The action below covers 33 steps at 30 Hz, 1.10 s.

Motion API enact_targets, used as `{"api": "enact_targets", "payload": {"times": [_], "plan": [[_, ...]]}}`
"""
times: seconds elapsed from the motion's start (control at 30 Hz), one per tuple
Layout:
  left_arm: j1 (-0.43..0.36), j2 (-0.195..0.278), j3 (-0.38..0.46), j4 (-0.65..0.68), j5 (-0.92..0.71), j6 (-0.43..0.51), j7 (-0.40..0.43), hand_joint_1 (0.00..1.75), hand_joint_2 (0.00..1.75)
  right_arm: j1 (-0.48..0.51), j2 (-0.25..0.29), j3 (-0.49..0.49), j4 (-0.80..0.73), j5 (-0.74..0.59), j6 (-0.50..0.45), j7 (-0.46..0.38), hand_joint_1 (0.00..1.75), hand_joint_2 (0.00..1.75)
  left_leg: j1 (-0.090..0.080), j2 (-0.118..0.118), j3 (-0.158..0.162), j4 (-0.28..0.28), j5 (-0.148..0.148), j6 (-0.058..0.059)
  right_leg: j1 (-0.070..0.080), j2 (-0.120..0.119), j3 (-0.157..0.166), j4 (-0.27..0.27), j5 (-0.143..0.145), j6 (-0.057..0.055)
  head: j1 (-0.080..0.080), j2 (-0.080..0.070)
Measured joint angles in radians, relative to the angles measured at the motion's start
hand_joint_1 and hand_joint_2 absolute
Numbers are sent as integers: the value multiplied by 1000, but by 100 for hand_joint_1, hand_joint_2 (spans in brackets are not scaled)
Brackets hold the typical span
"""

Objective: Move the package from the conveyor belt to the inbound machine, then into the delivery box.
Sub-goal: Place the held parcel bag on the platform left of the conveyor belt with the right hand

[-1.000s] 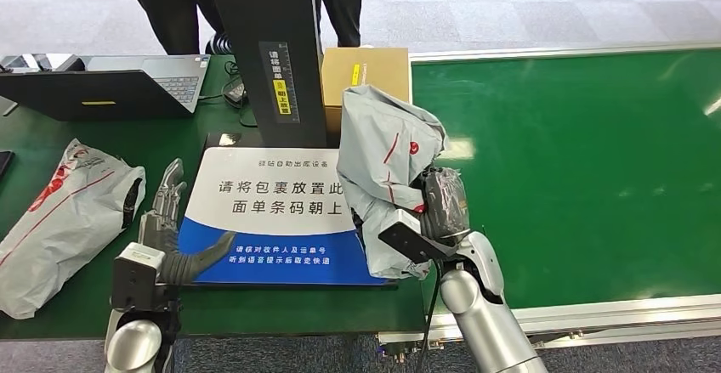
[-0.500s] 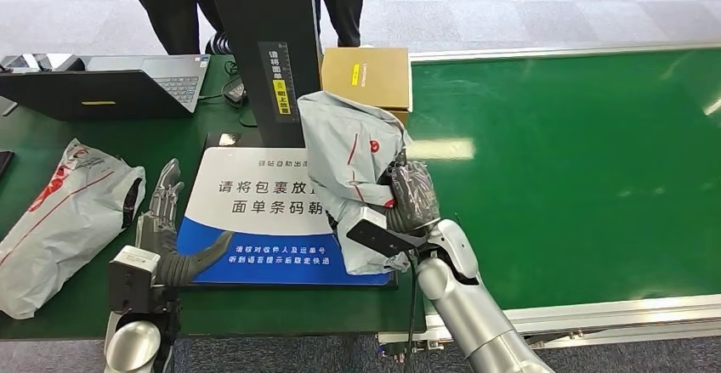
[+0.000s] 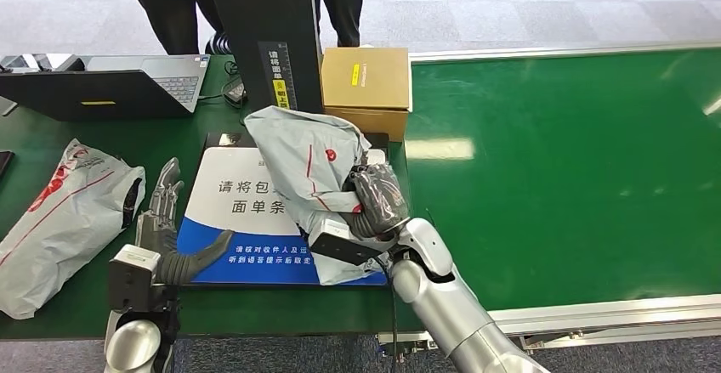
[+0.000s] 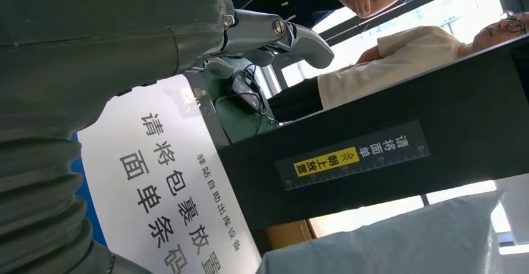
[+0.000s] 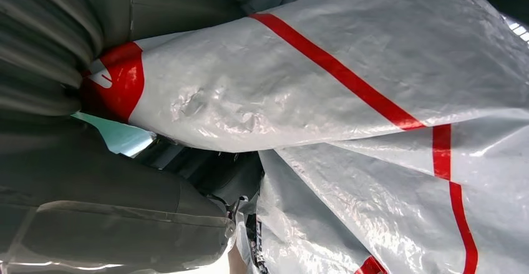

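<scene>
Pretty bright overhead lighting, with glare on the green belt [image 3: 561, 161] around 2 o'clock. Left wrist view has blown-out windows; close-up hand [image 4: 93, 55] looks soft.

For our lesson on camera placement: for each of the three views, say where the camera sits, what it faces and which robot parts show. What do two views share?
Head view: high on the body, looking down at the scanner mat; both arms show.
Left wrist view: behind the left robot hand, facing the black post.
Right wrist view: behind the right robot hand, against the grey package.
Shared: head and right wrist views show that package.

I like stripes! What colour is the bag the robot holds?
The bag is grey with red stripes, clearest in the right wrist view.
</scene>
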Motion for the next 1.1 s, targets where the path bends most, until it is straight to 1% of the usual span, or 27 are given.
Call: {"api": "enact_targets", "payload": {"times": [0.07, 0.27, 0.43, 0.47, 0.5, 0.57, 0.6, 0.63, 0.8, 0.9, 1.03, 1.07, 1.1], "plan": [[1, 0, 0, 0, 0, 1, 1, 0, 175, -2, 5, 16, 2, 18, 0, 8, 166, 175, 0, 0, 0, 0, 0, 0, 0, 0, 0, 0, 0, 0, 0, 0], [4, 0, 0, -3, 1, 6, 4, 0, 175, -11, 14, 54, 11, 69, -15, 43, 152, 175, 0, 0, 0, 0, 0, 0, 0, 0, 0, 0, 0, 0, 0, 0], [9, 0, 0, -3, 3, 10, 6, 0, 175, -24, 14, 70, 26, 94, -38, 71, 152, 175, 0, 0, 0, 0, 0, 0, 0, 0, 0, 0, 0, 0, 0, 0], [10, 0, 0, -3, 3, 11, 6, 0, 175, -26, 14, 72, 29, 95, -38, 73, 148, 175, 0, 0, 0, 0, 0, 0, 0, 0, 0, 0, 0, 0, 0, 0], [10, 0, 0, -3, 3, 11, 6, 0, 175, -27, 14, 73, 32, 95, -39, 74, 118, 175, 0, 0, 0, 0, 0, 0, 0, 0, 0, 0, 0, 0, 0, 0], [10, 0, 0, -3, 3, 11, 7, 0, 175, -28, 14, 75, 36, 96, -40, 75, 42, 175, 0, 0, 0, 0, 0, 0, 0, 0, 0, 0, 0, 0, 0, 0], [10, 0, 0, -3, 3, 12, 7, 0, 175, -29, 14, 76, 38, 98, -44, 77, 8, 175, 0, 0, 0, 0, 0, 0, 0, 0, 0, 0, 0, 0, 0, 0], [11, 0, 0, -3, 4, 12, 7, 0, 175, -29, 14, 77, 40, 103, -51, 82, 0, 175, 0, 0, 0, 0, 0, 0, 0, 0, 0, 0, 0, 0, 0, 0], [11, 1, -4, -3, 12, 15, 6, 0, 175, -34, 14, 76, 58, 136, -125, 129, 0, 175, 0, 0, 0, 0, 0, 0, 0, 0, 0, 0, 0, 0, 0, 0], [8, 1, -8, -3, 14, 20, 5, 0, 175, -37, 14, 73, 73, 145, -145, 140, 0, 175, 0, 0, 0, 0, 0, 0, 0, 0, 0, 0, 0, 0, 0, 0], [5, 3, -12, -3, 13, 28, 5, 0, 175, -42, 14, 70, 92, 146, -148, 140, 0, 0, 0, 0, 0, 0, 0, 0, 0, 0, 0, 0, 0, 0, 0, 0], [5, 3, -14, -3, 13, 30, 5, 0, 175, -43, 14, 70, 97, 146, -149, 138, 0, 0, 0, 0, 0, 0, 0, 0, 0, 0, 0, 0, 0, 0, 0, 0], [4, 4, -16, -3, 13, 31, 5, 0, 175, -44, 14, 70, 101, 146, -150, 137, 0, 44, 0, 0, 0, 0, 0, 0, 0, 0, 0, 0, 0, 0, 0, 0]]}}
